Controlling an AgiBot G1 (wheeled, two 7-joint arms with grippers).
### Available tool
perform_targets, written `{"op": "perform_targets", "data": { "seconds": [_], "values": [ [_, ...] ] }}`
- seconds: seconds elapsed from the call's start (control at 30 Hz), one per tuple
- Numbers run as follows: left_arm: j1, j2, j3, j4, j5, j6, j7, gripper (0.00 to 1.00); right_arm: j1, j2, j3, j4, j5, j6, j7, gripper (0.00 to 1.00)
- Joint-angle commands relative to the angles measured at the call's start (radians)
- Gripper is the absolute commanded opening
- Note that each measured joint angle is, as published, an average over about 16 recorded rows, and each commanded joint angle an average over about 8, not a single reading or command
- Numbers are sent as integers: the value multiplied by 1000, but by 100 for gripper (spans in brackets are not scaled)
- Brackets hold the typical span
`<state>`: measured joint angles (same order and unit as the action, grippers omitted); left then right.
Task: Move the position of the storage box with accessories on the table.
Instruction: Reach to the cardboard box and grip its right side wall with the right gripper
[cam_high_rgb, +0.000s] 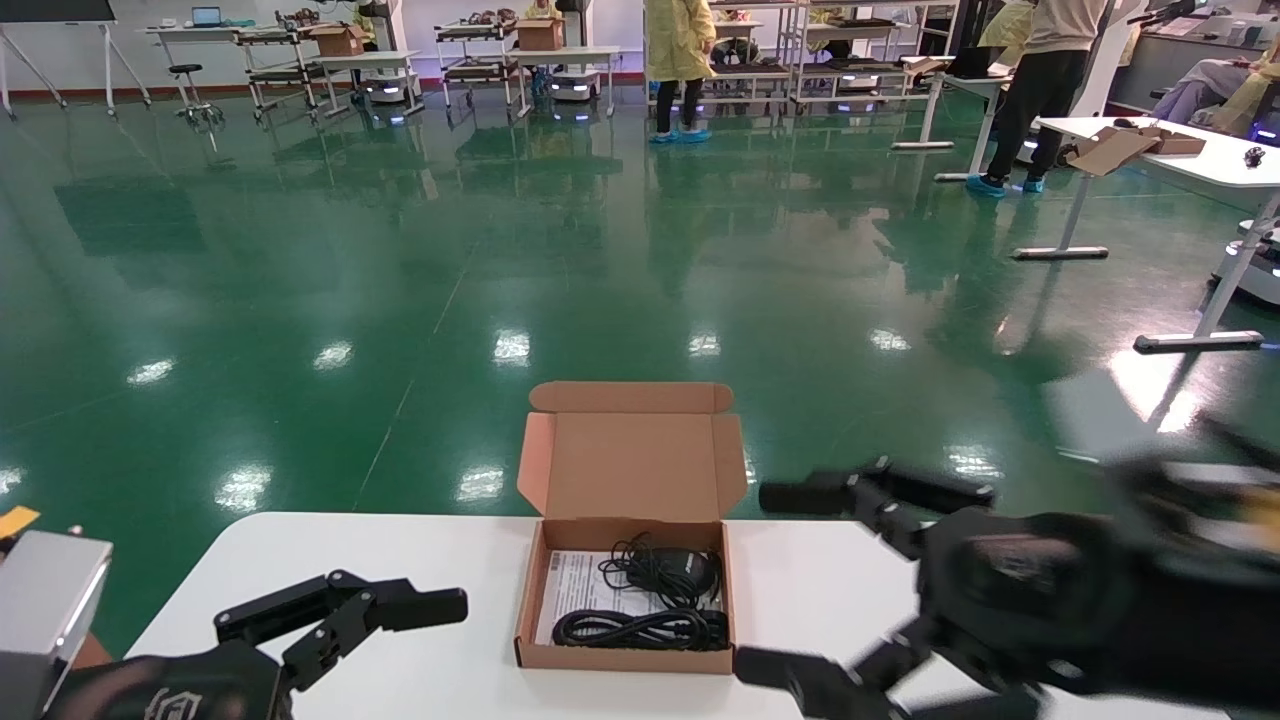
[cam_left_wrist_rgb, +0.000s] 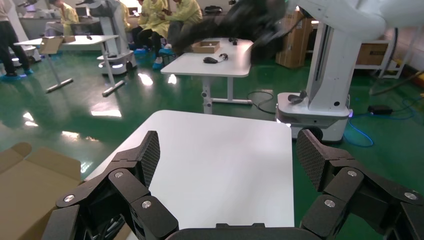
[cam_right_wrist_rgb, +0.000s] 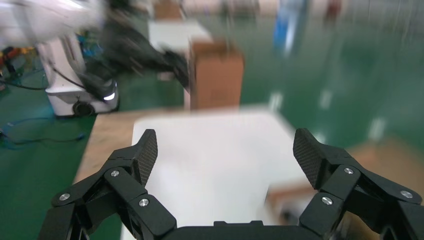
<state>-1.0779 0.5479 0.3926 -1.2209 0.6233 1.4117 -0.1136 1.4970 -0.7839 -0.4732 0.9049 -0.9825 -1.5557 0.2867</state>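
The storage box (cam_high_rgb: 625, 655) sits on the white table (cam_high_rgb: 420, 570) at its far edge. Its lid (cam_high_rgb: 630, 465) stands open. Inside lie black cables (cam_high_rgb: 645, 625), a black adapter and a paper leaflet (cam_high_rgb: 575, 590). My right gripper (cam_high_rgb: 775, 585) is open wide just right of the box, one finger by the lid, one by the front corner. In the right wrist view the open gripper (cam_right_wrist_rgb: 225, 150) is over the table, with the box (cam_right_wrist_rgb: 300, 197) blurred beside it. My left gripper (cam_high_rgb: 385, 610) is open and empty left of the box. The left wrist view (cam_left_wrist_rgb: 227, 155) shows the lid (cam_left_wrist_rgb: 30, 187) beside it.
Green floor lies beyond the table's far edge. A white desk on grey legs (cam_high_rgb: 1180, 160) with an opened carton stands at the back right, and people (cam_high_rgb: 680, 60) and racks farther off. A white robot base (cam_left_wrist_rgb: 320, 100) stands past the table's end. A tall brown carton (cam_right_wrist_rgb: 217, 80) stands behind it.
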Motion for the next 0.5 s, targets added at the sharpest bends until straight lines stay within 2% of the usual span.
{"op": "perform_targets", "data": {
  "seconds": [0.03, 0.27, 0.5],
  "values": [
    [0, 0, 0, 0, 0, 0, 0, 100, 72, -19, -51, -67, -67, 0, 77, 100],
    [0, 0, 0, 0, 0, 0, 0, 100, 261, -147, -180, -377, -295, 63, 161, 100],
    [0, 0, 0, 0, 0, 0, 0, 100, 317, -246, -207, -579, -355, 160, 157, 100]
  ]
}}
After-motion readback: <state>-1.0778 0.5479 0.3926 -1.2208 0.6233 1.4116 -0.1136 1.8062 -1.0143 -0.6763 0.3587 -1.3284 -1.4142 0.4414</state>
